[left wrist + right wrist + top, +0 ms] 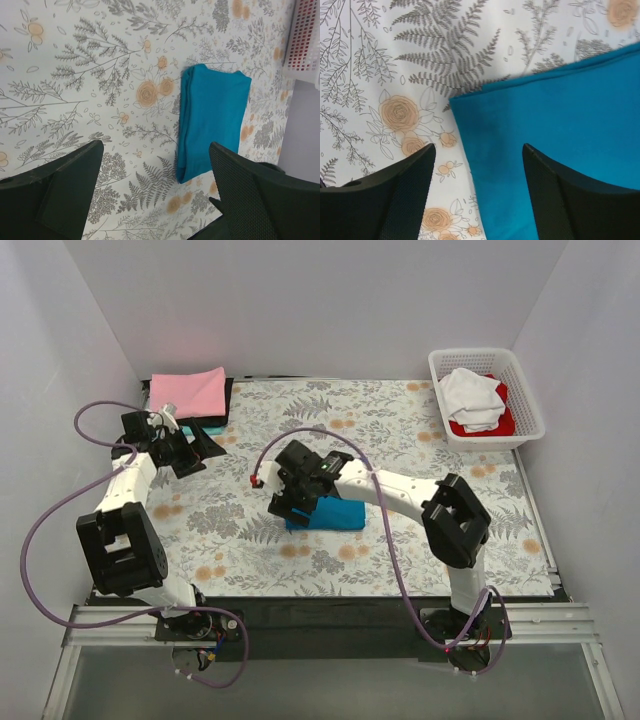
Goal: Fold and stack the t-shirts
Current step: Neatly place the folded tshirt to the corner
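Note:
A deep teal-blue t-shirt [334, 514] lies folded into a small rectangle on the floral cloth near the table's middle; it also shows in the left wrist view [212, 117] and the right wrist view [555, 135]. My right gripper [286, 502] is open and hangs just above the shirt's left end, holding nothing. My left gripper [200, 452] is open and empty at the far left, well apart from the teal shirt. A stack with a folded pink t-shirt [187, 392] on top, aqua and black beneath, sits at the back left. A white t-shirt [472, 396] and a red t-shirt [500, 423] lie in the basket.
A white lattice basket [533, 405] stands at the back right; its corner shows in the left wrist view [306, 42]. The grey-and-orange floral cloth [400, 430] covers the table. White walls close in on three sides.

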Motion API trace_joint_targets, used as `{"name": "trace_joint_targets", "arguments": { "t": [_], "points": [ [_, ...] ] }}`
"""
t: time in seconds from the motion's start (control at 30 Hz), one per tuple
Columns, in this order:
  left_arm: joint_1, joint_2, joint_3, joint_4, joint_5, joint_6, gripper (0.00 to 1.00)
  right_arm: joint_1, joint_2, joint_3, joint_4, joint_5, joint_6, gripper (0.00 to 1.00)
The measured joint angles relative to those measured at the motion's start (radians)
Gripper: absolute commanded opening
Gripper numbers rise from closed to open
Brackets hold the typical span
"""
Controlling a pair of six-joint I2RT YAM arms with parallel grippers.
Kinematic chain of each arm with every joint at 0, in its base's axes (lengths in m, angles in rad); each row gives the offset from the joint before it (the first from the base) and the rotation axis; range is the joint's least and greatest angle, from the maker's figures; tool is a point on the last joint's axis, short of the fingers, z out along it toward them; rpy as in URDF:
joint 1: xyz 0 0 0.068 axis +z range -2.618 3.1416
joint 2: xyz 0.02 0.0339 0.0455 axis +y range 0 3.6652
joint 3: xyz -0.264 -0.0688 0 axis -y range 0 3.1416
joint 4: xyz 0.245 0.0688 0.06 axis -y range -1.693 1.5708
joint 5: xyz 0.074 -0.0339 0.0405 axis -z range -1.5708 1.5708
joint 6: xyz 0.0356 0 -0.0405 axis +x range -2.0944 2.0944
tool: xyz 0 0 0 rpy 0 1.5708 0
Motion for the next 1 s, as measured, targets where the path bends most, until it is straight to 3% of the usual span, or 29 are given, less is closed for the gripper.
{"name": "trace_joint_targets", "arguments": {
  "t": [0.1,0.13,0.23,0.7,0.73,0.83,1.0],
  "points": [
    [0.000,0.012,-0.035,-0.003,-0.003,-0.014,0.84,0.056,0.033,0.000,-0.002,0.038,-0.002,0.57],
    [0.000,0.016,-0.044,-0.005,-0.003,-0.018,0.84,0.069,0.041,0.001,-0.001,0.046,-0.002,0.47],
    [0.000,0.028,-0.055,-0.003,-0.003,-0.026,0.84,0.094,0.072,0.009,-0.002,0.064,0.002,0.42],
    [0.000,0.028,-0.099,0.032,-0.002,-0.034,0.84,0.123,0.194,0.040,0.027,0.143,0.003,0.38],
    [0.000,0.028,-0.112,0.035,-0.002,-0.034,0.84,0.124,0.195,0.040,0.032,0.149,0.003,0.25],
    [0.000,0.028,-0.166,0.055,0.013,-0.045,0.84,0.123,0.196,0.035,0.055,0.172,-0.011,0.02],
    [0.000,0.026,-0.300,0.140,0.079,-0.109,0.84,0.100,0.172,0.002,0.086,0.138,-0.026,0.01]
  ]
}}
